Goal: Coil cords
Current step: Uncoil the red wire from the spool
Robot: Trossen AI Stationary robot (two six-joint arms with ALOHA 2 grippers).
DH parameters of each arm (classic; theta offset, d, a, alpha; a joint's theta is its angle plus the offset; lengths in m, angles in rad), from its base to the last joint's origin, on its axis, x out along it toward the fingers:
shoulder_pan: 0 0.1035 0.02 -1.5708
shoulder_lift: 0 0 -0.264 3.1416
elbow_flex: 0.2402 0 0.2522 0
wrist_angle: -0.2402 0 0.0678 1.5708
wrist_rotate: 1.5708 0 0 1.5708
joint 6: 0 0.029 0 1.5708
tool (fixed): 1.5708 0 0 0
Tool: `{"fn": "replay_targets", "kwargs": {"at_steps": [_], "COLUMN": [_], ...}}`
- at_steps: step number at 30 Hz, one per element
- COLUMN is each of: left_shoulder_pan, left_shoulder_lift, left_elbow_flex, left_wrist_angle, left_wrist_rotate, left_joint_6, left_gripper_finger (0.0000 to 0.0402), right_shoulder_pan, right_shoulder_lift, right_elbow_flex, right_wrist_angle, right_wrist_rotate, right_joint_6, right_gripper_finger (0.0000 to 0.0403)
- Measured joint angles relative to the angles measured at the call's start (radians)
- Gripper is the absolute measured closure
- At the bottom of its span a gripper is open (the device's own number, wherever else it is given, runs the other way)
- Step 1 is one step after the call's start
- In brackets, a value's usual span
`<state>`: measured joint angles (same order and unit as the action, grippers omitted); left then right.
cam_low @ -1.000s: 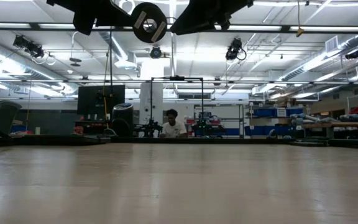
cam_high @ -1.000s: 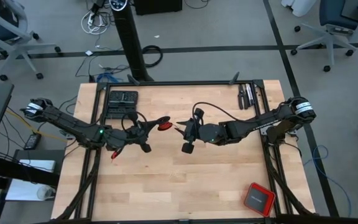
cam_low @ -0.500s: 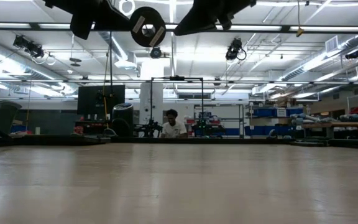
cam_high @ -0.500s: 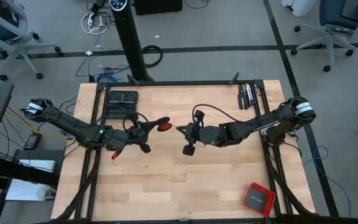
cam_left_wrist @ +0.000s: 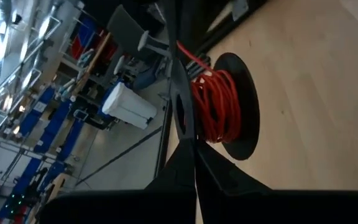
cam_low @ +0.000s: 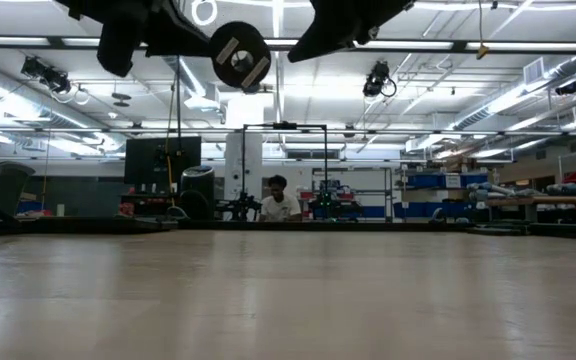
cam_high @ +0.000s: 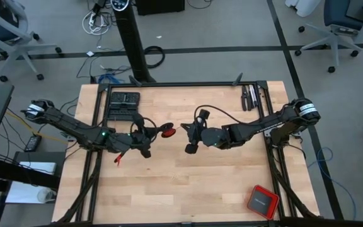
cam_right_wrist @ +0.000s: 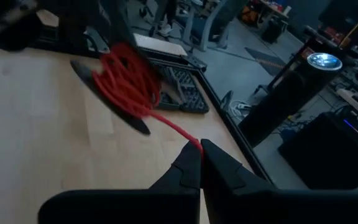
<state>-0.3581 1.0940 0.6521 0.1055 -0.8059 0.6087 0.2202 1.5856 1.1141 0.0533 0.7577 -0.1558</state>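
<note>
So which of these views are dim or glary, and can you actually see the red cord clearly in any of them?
High view: even light, the red cord only a speck between the grippers. Low view: ceiling strip lights glare, arms silhouetted at the top edge. Left wrist view: the cord on its spool sharp, fingers dark. Right wrist view: dimmest, but the strand visibly runs to the right gripper, shut on it.

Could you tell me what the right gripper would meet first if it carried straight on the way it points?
Probably the spool of red cord held by the left gripper; the right gripper already pinches its free end.
</note>
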Motion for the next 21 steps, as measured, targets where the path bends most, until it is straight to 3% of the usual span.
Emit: {"fn": "replay_targets", "kwargs": {"at_steps": [10, 21], "left_shoulder_pan": [0.005, 0.075], "left_shoulder_lift": [-0.001, -0.001], "left_elbow_flex": [0.000, 0.000], "left_wrist_angle": [0.101, 0.111], "left_wrist_rotate": [-0.004, -0.025], "left_joint_6": [-0.047, -0.205], "left_gripper_finger": [0.0401, 0.0401], "right_shoulder_pan": [-0.019, 0.031], "right_shoulder_lift": [0.000, 0.000], "right_elbow_flex": [0.000, -0.001], "right_wrist_angle": [-0.060, 0.051], "right_wrist_rotate": [-0.041, -0.051], "right_joint_6": [0.113, 0.186], "right_gripper_finger": [0.0402, 0.0403]}}
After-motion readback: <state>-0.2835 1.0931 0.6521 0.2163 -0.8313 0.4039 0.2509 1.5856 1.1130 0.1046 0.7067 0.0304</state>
